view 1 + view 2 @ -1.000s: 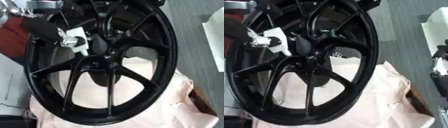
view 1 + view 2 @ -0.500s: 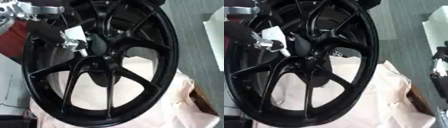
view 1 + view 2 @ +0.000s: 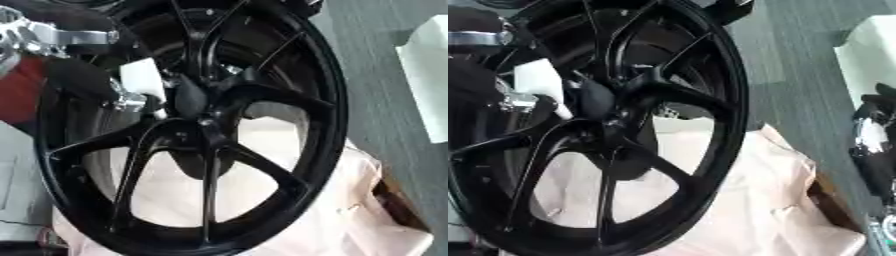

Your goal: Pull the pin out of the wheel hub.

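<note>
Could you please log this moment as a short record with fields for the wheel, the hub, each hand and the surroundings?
wheel: large black spoked alloy wheel
hub: black centre hub, where the spokes meet
left hand: black and silver left hand at the hub, reaching in from the left with a white block-shaped part beside the hub; finger state unclear
pin: not distinguishable
right hand: black and silver right hand at the right edge, away from the wheel; finger state unclear
under wheel: pale pink cloth
floor: grey floor
</note>
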Controlling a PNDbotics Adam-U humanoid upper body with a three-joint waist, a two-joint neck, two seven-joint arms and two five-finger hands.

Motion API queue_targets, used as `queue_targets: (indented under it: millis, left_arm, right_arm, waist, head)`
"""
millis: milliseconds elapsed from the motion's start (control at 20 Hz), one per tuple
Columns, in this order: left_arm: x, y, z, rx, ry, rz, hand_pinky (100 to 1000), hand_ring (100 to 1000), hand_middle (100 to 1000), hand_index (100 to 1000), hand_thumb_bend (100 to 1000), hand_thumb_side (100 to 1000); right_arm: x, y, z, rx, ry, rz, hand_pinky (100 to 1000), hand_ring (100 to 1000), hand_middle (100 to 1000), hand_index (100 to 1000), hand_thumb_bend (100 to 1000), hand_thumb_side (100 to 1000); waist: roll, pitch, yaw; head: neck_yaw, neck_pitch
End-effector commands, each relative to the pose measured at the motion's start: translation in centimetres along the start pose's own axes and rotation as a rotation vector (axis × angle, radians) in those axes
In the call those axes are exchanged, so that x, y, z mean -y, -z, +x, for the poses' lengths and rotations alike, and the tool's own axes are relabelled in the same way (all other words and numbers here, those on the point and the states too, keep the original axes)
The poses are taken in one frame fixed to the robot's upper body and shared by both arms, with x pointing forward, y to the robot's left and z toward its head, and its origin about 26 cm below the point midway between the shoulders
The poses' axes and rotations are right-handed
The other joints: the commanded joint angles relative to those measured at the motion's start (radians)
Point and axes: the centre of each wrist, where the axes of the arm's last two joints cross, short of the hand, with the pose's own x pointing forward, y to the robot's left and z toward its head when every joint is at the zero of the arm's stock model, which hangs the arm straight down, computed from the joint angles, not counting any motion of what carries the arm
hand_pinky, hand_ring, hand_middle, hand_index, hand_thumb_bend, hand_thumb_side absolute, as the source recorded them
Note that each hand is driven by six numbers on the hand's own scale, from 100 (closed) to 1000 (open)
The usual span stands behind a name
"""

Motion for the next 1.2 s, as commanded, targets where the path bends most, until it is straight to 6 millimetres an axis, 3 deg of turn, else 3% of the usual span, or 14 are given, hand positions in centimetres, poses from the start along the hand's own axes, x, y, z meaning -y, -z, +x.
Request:
queue_targets:
  millis: [50,350,700,1200]
  left_arm:
    - [-0.4,-0.9,-0.5,-0.074,-0.025,-0.054,880,843,763,881,471,709]
    - [-0.4,-1.3,-1.1,-0.076,-0.029,-0.047,873,840,762,883,399,675]
    - [-1.4,-2.1,-0.1,-0.041,-0.044,-0.002,853,839,760,879,333,664]
    - [-1.5,-1.7,0.5,-0.019,-0.034,-0.008,839,798,662,822,358,639]
  right_arm:
    - [0.1,0.2,0.3,0.01,0.007,0.0,764,789,685,841,100,606]
    - [0.0,0.1,0.3,0.006,0.011,-0.004,765,790,686,841,100,605]
    - [-0.1,0.1,0.3,0.001,0.009,-0.001,765,791,687,842,100,605]
    - [-0.2,0.1,0.4,0.0,0.014,0.0,767,793,689,843,100,605]
  waist:
    - [-0.005,-0.017,-0.001]
    - [-0.007,-0.018,-0.001]
    - [-0.009,-0.019,-0.001]
    - [-0.006,-0.019,-0.004]
  head:
    - [-0.005,-0.016]
    - [-0.003,-0.02]
    - [-0.003,-0.024]
    - [0.001,-0.026]
